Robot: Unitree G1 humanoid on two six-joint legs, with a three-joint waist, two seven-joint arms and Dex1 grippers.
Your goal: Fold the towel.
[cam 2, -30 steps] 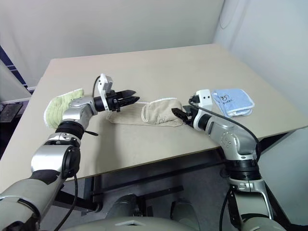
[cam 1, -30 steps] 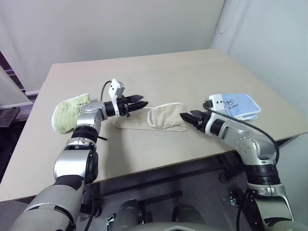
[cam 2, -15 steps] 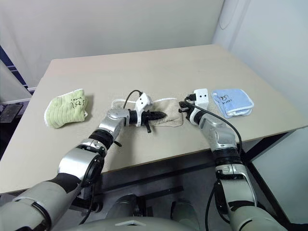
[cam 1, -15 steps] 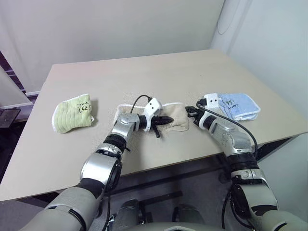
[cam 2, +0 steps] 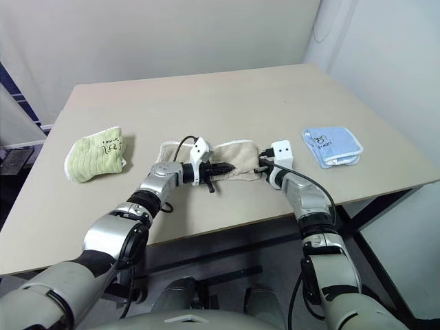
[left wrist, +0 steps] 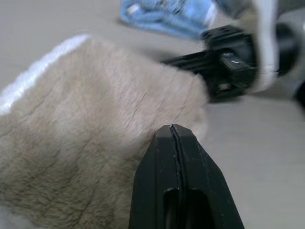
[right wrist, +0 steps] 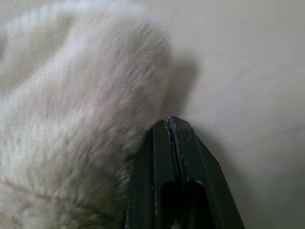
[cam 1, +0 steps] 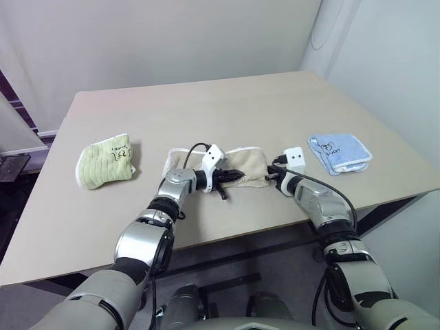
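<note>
Movement: both arms have come down from raised positions a second ago; the left gripper [cam 1: 234, 177] now lies low over the towel [cam 1: 247, 161], and the right gripper [cam 1: 269, 177] has drawn in to the towel's right end. The towel's fold is still puffed up.
Head views, count: one towel, one pale-green cloth [cam 1: 103, 162], one light-blue cloth [cam 1: 340, 152], two grippers, one table [cam 1: 227, 103].
Head views, towel: beige, lying as a band near the table's front edge, roughly central, white edging along its far side.
Head views, edges: pale-green cloth well apart to the left; light-blue cloth apart to the right, near the right edge. The far half of the table is bare, as is the strip between towel and green cloth.
Left wrist view: left gripper's fingers [left wrist: 157, 186] pressed together, tip against the towel's pile [left wrist: 86, 143]; whether fabric is caught cannot be told. The right gripper [left wrist: 190, 64] sits at the towel's right end, the light-blue cloth [left wrist: 162, 16] beyond.
Right wrist view: right gripper's fingers [right wrist: 162, 171] pressed together at the towel's edge [right wrist: 86, 119], bare tabletop [right wrist: 238, 71] alongside; any pinch of cloth cannot be told.
</note>
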